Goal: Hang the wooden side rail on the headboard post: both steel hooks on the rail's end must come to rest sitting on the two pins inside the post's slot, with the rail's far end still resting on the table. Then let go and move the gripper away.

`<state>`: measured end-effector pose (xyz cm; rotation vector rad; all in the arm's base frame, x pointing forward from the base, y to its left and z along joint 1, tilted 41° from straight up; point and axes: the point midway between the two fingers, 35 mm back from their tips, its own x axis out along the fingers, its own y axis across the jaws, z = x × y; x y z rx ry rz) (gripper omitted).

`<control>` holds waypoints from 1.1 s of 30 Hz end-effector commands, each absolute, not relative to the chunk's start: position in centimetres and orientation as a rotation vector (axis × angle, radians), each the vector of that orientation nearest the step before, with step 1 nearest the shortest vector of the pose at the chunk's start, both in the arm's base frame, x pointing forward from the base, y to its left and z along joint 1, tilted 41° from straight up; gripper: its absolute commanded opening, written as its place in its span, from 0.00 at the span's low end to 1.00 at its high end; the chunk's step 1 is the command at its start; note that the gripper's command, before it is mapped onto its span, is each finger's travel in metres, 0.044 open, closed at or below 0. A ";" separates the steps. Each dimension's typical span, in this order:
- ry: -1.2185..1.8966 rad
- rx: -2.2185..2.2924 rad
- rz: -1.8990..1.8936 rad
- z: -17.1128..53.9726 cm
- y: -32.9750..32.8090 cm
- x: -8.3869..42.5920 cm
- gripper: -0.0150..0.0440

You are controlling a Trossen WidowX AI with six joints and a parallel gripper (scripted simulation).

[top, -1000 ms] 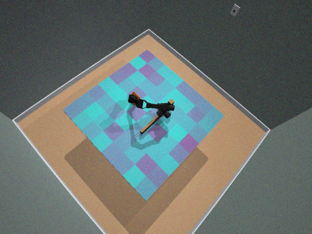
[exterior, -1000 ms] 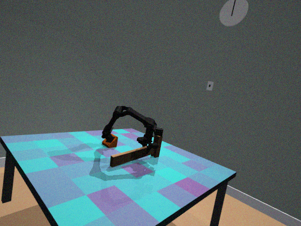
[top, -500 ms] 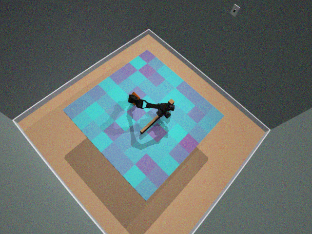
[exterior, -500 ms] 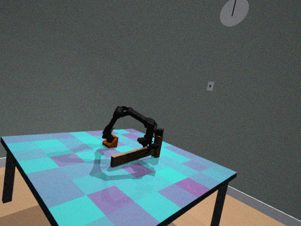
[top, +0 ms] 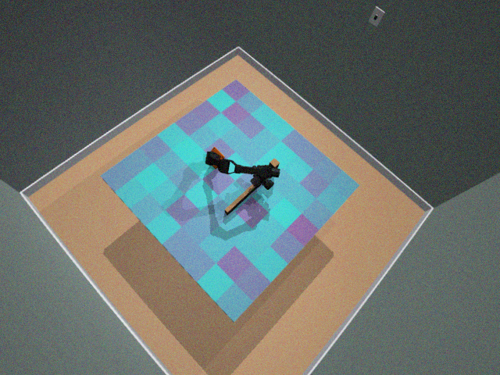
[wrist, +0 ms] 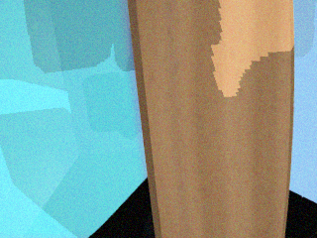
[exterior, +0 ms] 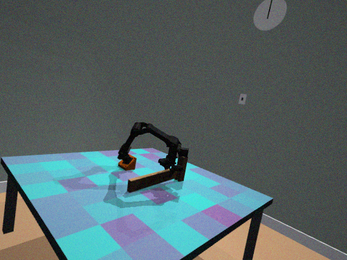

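The wooden side rail (top: 239,201) (exterior: 148,181) (wrist: 218,149) stands on edge and runs towards the headboard post (top: 274,162) (exterior: 182,164). Its free end is low, at or just above the table; I cannot tell whether it touches. My gripper (exterior: 174,168) (wrist: 194,178) points down and is shut on the rail near its post end. That end is close to the upright post, and the arm partly covers it. The steel hooks, the pins and the slot are hidden, so I cannot tell whether the hooks sit on the pins. The rail fills the middle of the wrist view.
The arm's orange base (top: 217,152) (exterior: 130,163) stands at the other side of the table, and the arm arches over from it. The tabletop (top: 233,298) (exterior: 173,238) is patterned in cyan, blue and purple squares. The light wood post top stands right beside the wrist.
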<state>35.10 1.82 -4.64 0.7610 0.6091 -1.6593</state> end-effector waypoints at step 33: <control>0.617 0.768 -1.652 -5.1 1.7 35.1 0.25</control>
